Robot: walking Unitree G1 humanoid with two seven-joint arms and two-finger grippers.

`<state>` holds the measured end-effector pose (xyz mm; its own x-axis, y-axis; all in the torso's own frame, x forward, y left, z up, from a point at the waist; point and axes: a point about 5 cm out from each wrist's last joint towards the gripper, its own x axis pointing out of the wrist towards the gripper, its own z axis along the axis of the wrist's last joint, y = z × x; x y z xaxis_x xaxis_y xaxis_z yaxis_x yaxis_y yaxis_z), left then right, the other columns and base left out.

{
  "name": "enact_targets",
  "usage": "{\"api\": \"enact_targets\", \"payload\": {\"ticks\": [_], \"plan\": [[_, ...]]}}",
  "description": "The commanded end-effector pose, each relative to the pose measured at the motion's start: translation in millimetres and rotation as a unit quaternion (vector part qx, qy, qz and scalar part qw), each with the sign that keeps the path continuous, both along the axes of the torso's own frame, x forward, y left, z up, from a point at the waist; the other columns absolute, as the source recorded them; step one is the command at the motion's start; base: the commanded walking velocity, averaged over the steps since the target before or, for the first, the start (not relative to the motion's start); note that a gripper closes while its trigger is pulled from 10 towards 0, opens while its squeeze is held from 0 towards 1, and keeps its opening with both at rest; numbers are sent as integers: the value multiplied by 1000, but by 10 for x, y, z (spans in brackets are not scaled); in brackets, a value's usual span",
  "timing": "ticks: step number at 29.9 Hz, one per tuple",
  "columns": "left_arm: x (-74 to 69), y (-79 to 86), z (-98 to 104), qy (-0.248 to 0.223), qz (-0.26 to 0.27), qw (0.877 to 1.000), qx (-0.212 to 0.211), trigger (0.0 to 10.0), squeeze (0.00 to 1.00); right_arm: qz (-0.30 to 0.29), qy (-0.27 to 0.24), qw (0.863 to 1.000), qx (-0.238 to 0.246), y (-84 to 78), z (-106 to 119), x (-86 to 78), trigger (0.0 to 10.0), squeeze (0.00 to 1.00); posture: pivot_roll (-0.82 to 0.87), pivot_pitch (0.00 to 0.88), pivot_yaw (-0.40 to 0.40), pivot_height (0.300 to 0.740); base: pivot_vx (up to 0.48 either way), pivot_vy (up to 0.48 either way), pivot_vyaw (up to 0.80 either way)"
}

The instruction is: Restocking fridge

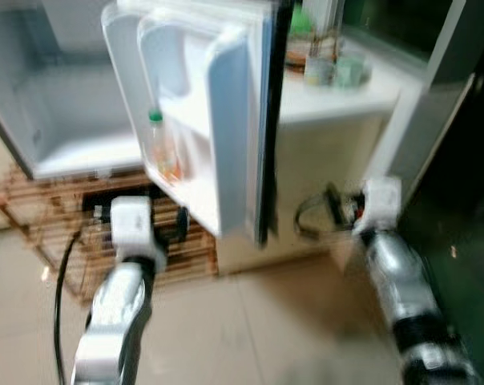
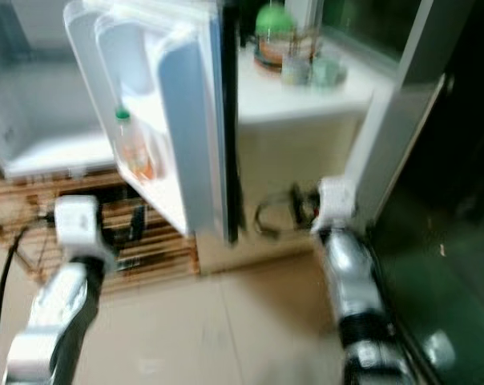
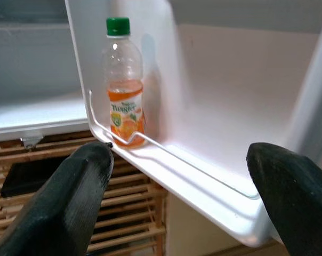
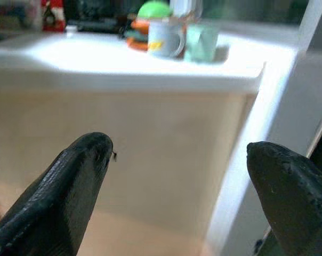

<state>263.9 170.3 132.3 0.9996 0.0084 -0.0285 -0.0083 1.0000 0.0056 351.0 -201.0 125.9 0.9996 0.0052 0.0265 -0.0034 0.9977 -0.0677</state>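
The small fridge (image 1: 66, 152) stands open, its white door (image 1: 226, 120) swung toward me. On the door shelf stands one orange drink bottle (image 1: 163, 148) with a green cap, upright behind a wire rail (image 3: 166, 153). My left gripper (image 1: 172, 226) hangs low beneath the door shelf, open and empty, pointing level. Over to the right of the door, my right gripper (image 1: 312, 215) is open with nothing between its fingers. It faces the beige front of a white counter (image 4: 123, 64).
A wooden slatted rack (image 1: 42, 216) carries the fridge. Cups and a green-lidded container (image 1: 326, 56) sit on the counter top. A dark glass door (image 1: 458, 208) closes off the right side. A black cable (image 1: 62, 281) trails by my left arm. Tiled floor lies below.
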Motion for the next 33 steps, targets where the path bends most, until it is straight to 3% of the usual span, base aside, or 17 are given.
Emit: {"api": "enact_targets", "payload": {"ticks": [1,2,4,5,7,10,16,21,25,27,29,30,33], "plan": [[-1,117,-156,53,17,998,41,10000,0,-9,12,1000,-2,43,-8,65,10000,0,-31,0,4,740,0,0,0],[9,157,-263,89,17,994,54,10000,0,-14,19,1000,0,38,-5,96,10000,0,-31,0,4,740,0,0,0],[13,187,-331,111,18,992,61,10000,0,-17,24,1000,2,39,-5,118,10000,0,-28,0,5,740,0,0,0],[9,303,-587,193,27,979,55,10000,0,-17,39,999,-2,109,4,198,10000,0,-32,0,11,740,0,0,0],[-6,359,-727,235,28,971,41,10000,0,-15,42,999,7,172,33,252,10000,0,-32,0,13,740,0,0,0],[-25,361,-812,258,15,965,42,10000,0,-7,45,999,13,242,62,294,10000,0,-36,0,18,740,0,0,0],[-198,255,-1176,346,-48,934,74,10000,0,44,26,998,43,590,268,420,10000,0,-33,0,18,740,0,0,0],[-204,393,-1292,369,-59,919,127,10000,0,82,18,995,54,774,322,442,10000,0,-49,0,22,740,0,0,0],[-195,479,-1290,374,-58,917,130,10000,0,123,16,989,77,945,372,440,10000,0,-53,0,25,740,0,0,0],[-212,508,-1324,382,-63,912,132,10000,0,164,19,983,84,1092,394,419,10000,0,-57,0,28,740,0,0,0],[-286,499,-1421,406,-93,900,131,10000,0,218,21,972,79,1273,422,371,10000,0,-61,0,31,740,0,0,0],[-351,484,-1493,422,-116,891,125,10000,0,266,18,961,78,1410,467,311,10000,0,-61,0,31,740,0,0,0],[-492,506,-1634,452,-137,873,122,10000,0,430,11,895,118,1815,698,-34,10000,0,-78,0,38,740,0,0,0]]}}
